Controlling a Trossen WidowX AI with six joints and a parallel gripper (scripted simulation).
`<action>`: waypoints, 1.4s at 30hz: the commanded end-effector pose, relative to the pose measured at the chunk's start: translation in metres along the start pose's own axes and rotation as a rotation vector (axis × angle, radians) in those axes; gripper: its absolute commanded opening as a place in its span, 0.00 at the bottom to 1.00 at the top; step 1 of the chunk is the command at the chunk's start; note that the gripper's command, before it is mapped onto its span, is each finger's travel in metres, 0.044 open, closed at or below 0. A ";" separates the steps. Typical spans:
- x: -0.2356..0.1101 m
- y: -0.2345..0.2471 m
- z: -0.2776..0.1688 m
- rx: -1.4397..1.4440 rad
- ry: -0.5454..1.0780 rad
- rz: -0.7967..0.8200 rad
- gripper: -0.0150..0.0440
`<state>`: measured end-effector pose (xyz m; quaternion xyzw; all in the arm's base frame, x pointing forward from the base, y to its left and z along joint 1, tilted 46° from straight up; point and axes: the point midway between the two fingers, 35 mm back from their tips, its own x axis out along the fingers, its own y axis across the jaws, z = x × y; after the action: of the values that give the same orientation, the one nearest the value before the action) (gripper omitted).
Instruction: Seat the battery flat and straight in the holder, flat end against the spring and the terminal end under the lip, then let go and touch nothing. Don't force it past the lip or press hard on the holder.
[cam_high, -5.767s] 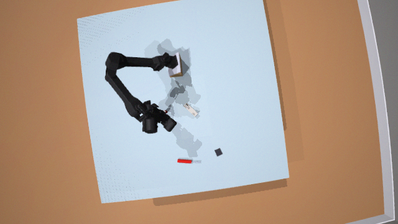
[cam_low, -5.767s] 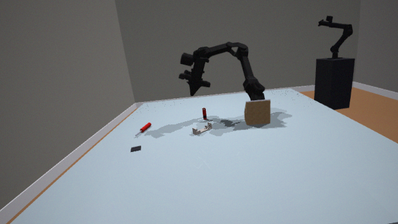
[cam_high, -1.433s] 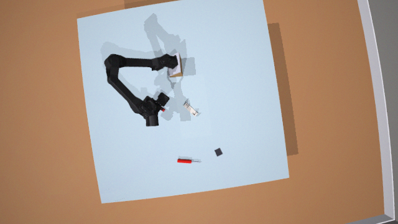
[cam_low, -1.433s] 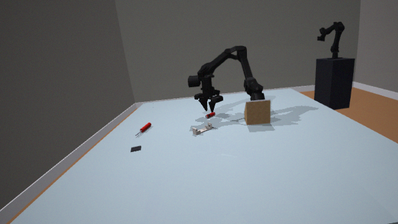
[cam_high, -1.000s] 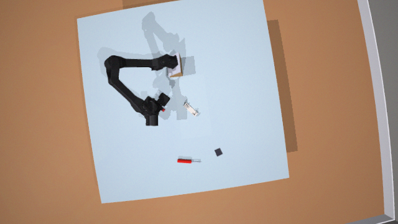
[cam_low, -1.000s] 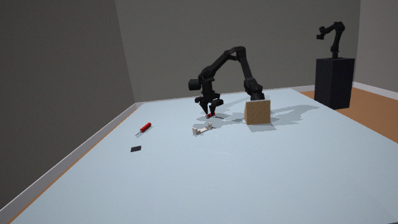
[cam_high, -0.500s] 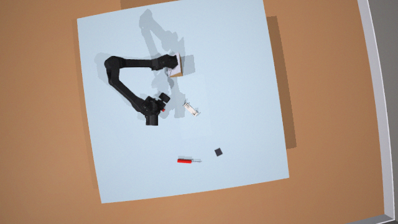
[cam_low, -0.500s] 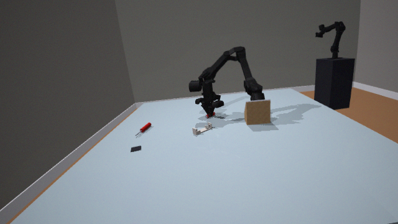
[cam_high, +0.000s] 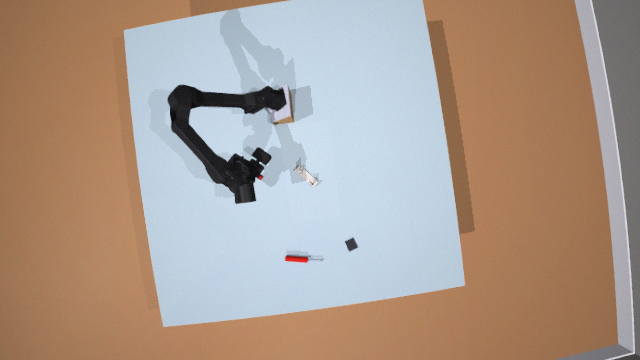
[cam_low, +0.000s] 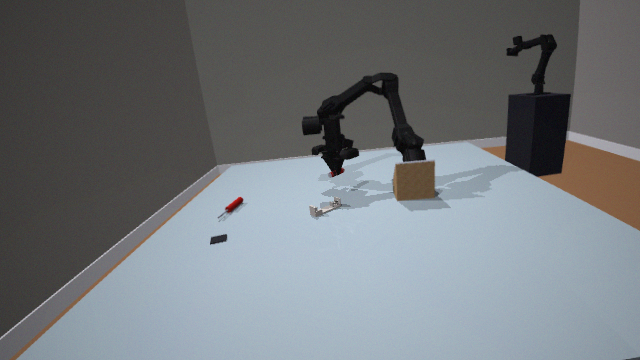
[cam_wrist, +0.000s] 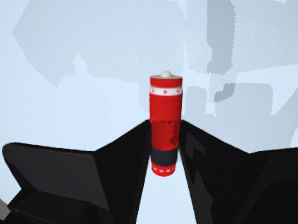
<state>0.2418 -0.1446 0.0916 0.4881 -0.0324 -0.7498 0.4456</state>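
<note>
A red battery (cam_wrist: 165, 123) (cam_high: 260, 177) (cam_low: 336, 172) with a black band and a silver terminal end is held above the pale blue table (cam_high: 380, 150). My gripper (cam_wrist: 164, 125) (cam_low: 335, 169) is raised above the table and shut on the battery's lower half; the terminal end points away from the wrist. The pale holder (cam_high: 306, 176) (cam_low: 325, 207) lies on the table a short way to the right of the gripper in the overhead view, empty. It is out of the wrist view.
A tan box (cam_high: 281, 111) (cam_low: 414, 180) stands by the arm's base. A red-handled screwdriver (cam_high: 302, 258) (cam_low: 230, 205) and a small black square (cam_high: 351, 244) (cam_low: 218, 239) lie toward the front. A second arm on a black pedestal (cam_low: 536, 131) stands off the table.
</note>
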 end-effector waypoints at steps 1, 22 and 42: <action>-0.002 -0.003 -0.007 -0.107 0.002 -0.005 0.35; -0.016 -0.039 -0.092 -1.409 0.048 -0.007 0.35; -0.026 -0.085 -0.153 -2.606 0.059 0.007 0.35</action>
<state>0.3057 -0.0248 -0.0049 -0.2429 0.7044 -0.2694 0.6101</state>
